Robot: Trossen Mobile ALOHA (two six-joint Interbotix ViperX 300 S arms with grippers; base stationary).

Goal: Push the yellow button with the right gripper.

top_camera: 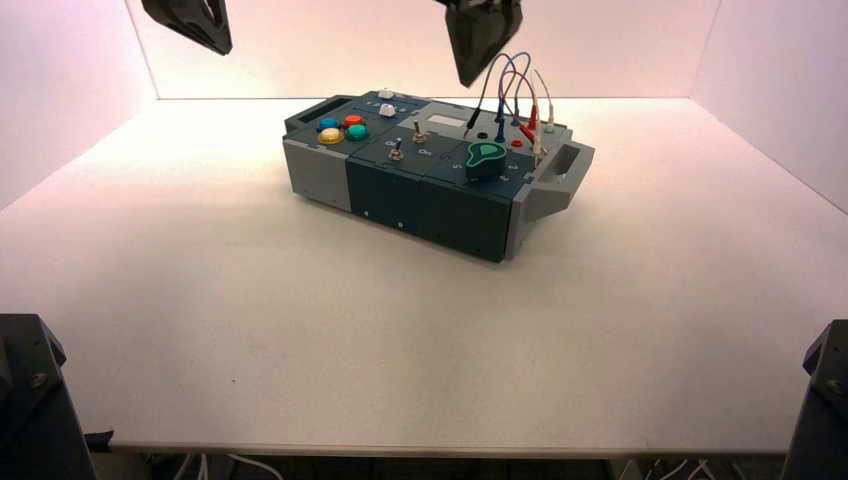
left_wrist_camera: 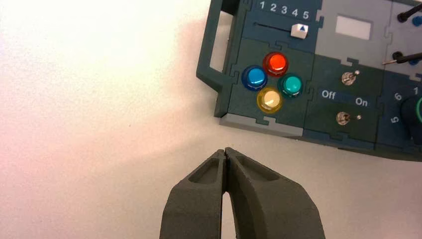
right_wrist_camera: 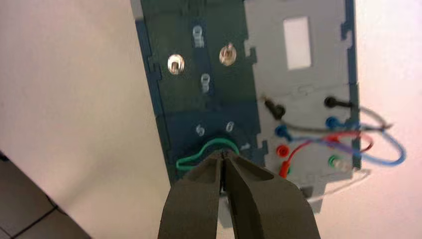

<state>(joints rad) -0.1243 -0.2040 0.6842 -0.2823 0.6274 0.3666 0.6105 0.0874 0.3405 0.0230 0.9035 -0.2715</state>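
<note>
Slider scale: "1 2 3 4 5", printed on the box above the slider's track; the white slider cap sits under the 5, well beyond the left gripper.
Switch labels: "Off" and "On", between the two toggle switches.
Knob dial: "6", "1", "5" around the green knob, which the right gripper hangs over.

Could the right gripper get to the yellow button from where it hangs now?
Probably yes. The right gripper hangs shut above the box's near side, over the green knob. The yellow button sits uncovered, and the left gripper is off to the side.
</note>
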